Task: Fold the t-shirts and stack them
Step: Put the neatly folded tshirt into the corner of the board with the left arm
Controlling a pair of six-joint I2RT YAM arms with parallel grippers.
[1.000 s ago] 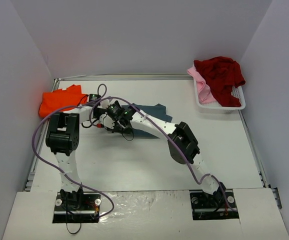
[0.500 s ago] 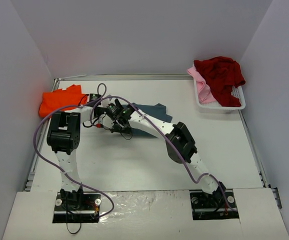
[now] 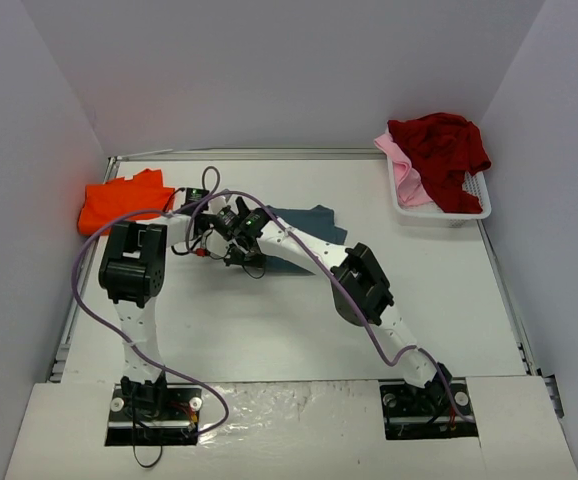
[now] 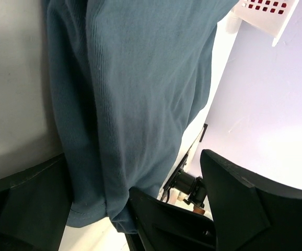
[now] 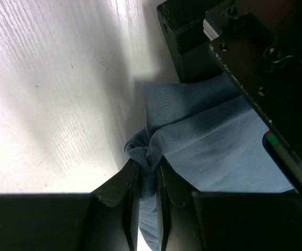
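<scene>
A slate blue-grey t-shirt (image 3: 307, 222) lies rumpled mid-table, partly under my right arm. My right gripper (image 3: 231, 244) is shut on a bunched edge of it; the right wrist view shows the fold (image 5: 147, 151) pinched between the two fingers (image 5: 125, 183). My left gripper (image 3: 207, 220) stands wide open right beside it, and the cloth (image 4: 140, 78) hangs between its spread fingers (image 4: 234, 198) without being pinched. A bright orange t-shirt (image 3: 119, 200) lies folded at the far left. A dark red t-shirt (image 3: 441, 145) and a pale pink one (image 3: 401, 168) are heaped in the basket.
The white plastic basket (image 3: 456, 210) stands at the back right corner, and its rim (image 4: 268, 10) shows in the left wrist view. Grey walls close in the table on three sides. Purple cables loop over both arms near the two grippers.
The left arm has shifted slightly to the right, closer to the right gripper. The right gripper has crept a little to the right and keeps its hold on the blue-grey shirt.
</scene>
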